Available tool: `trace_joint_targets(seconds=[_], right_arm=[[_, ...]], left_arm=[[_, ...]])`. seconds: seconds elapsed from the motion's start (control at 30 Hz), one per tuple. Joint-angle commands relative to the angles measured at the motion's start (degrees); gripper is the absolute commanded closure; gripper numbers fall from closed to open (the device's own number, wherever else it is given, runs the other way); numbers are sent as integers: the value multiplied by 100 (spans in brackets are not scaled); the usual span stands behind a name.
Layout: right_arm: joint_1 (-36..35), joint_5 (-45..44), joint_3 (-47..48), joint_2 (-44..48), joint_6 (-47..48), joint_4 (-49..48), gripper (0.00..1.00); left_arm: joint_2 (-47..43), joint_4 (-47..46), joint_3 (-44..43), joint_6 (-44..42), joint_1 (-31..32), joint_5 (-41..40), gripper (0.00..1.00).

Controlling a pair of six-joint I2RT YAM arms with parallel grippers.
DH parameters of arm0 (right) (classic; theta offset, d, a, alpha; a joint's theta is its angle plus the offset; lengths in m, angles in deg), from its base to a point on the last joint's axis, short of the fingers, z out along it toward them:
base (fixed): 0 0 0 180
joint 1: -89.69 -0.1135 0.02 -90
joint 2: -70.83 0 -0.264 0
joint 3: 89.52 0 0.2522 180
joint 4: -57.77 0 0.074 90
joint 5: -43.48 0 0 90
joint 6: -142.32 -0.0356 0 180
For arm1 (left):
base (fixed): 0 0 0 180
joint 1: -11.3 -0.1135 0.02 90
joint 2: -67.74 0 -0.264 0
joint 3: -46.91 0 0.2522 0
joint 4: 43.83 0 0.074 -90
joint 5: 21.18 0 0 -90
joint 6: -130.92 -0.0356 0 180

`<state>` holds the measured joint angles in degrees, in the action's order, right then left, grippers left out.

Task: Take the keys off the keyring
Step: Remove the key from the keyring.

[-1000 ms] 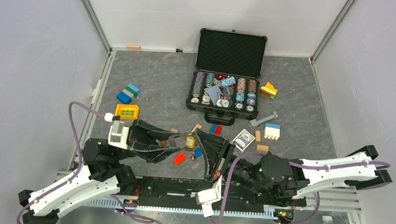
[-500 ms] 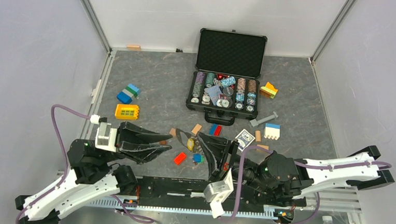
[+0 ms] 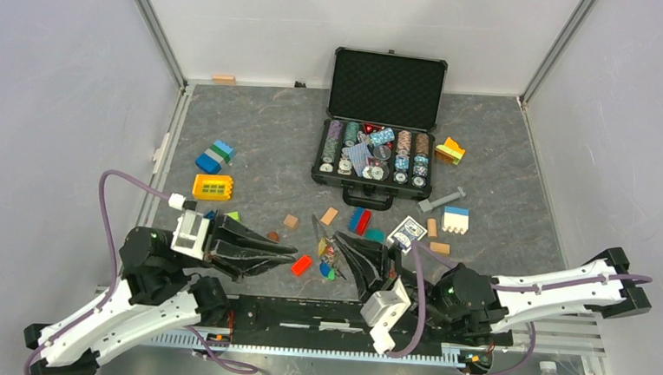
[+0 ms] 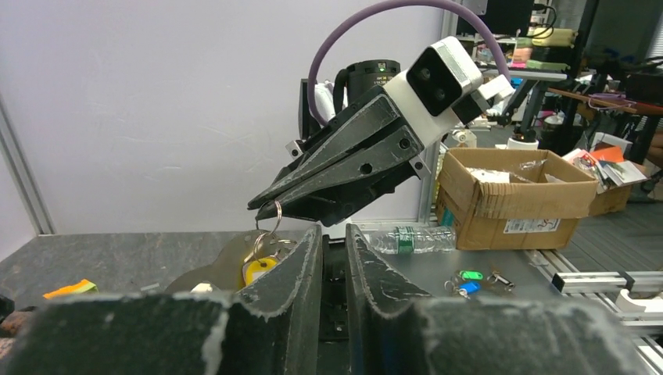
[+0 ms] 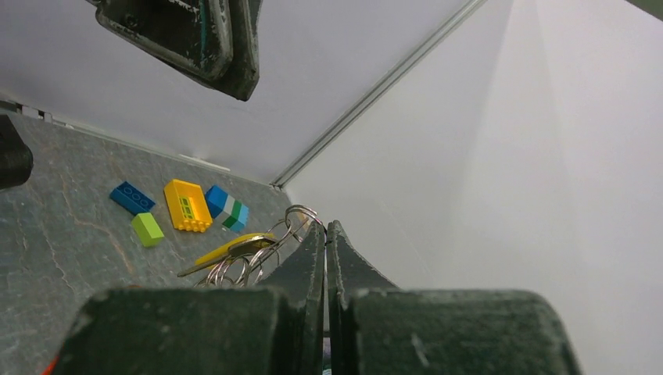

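We saw the right gripper (image 4: 266,205) pinched shut on the keyring (image 4: 270,212), its keys (image 4: 258,269) hanging downward (a yellow-headed one foremost) just ahead of the left gripper (image 4: 334,232), the only free tool, whose jaws stood slightly apart with nothing between them.

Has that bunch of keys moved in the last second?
Yes. The keys, hanging from the keyring, came nearer the robot's bases: before they were farther back than the red block, now they're level with it.
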<state>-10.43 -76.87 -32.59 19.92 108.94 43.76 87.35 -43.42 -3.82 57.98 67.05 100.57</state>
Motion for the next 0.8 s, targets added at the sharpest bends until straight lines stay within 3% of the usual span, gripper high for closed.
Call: trace_joint_targets(seconds=[0.0, 0.33, 0.53, 0.77], right_arm=[[-34, 18, -244, 331, -436, -1318, 100], [-32, 507, -424, 622, -692, -1366, 100], [-32, 493, -441, 477, -700, -1448, 100], [-34, 635, -440, 420, -757, -1513, 100]], left_arm=[[147, -187, -22, 237, 14, 243, 77], [399, -913, 512, 662, 14, 424, 80], [709, -1643, 729, 938, 8, 478, 74], [935, -1808, 832, 903, 14, 401, 66]])
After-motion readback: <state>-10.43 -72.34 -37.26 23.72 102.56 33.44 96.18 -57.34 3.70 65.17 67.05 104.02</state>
